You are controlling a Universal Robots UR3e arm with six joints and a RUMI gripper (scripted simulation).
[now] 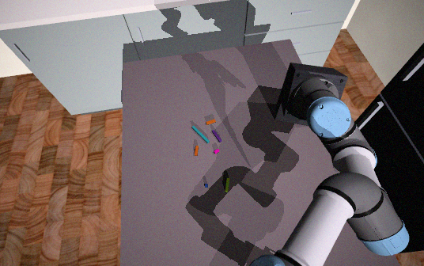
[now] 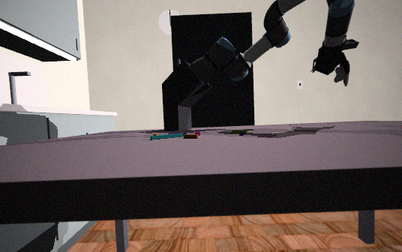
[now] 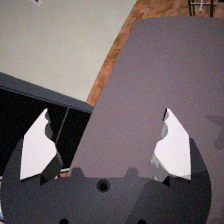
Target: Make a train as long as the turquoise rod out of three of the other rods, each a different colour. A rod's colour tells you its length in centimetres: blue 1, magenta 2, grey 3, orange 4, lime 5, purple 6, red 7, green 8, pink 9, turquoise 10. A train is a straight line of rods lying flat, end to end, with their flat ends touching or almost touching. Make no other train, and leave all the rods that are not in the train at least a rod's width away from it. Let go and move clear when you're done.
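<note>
Lying flat on the grey counter (image 1: 158,206), the rods form a loose cluster in the top view. Farthest left is the turquoise rod (image 1: 200,134), set on a diagonal. Just below its left end sits one orange rod (image 1: 196,150), nearly upright in the picture and apart from it. A second orange rod (image 1: 210,122) lies just above the turquoise rod's middle, tilted slightly, not touching. Right of the turquoise rod is the purple rod (image 1: 216,135), roughly parallel to it with a narrow gap between them. Below the purple rod lies the short magenta rod (image 1: 216,151), near but separate.

Nearer the bottom of that view, well apart from the cluster, the tiny blue rod (image 1: 206,185) sits alone, and to its right the lime rod (image 1: 227,184) lies in the arm's shadow, pointing up and down the picture. No two rods touch end to end.

From the exterior view, the turquoise rod (image 2: 166,136) lies nearest the camera with an orange rod (image 2: 190,136) at its right end, and the lime rod (image 2: 238,131) farther right. The tool (image 2: 335,69) hangs high above the counter's right side, well clear of every rod.

At the wrist view, the tool (image 3: 103,145) has its two pale fingers spread wide apart with only bare counter between them; it holds nothing.
</note>
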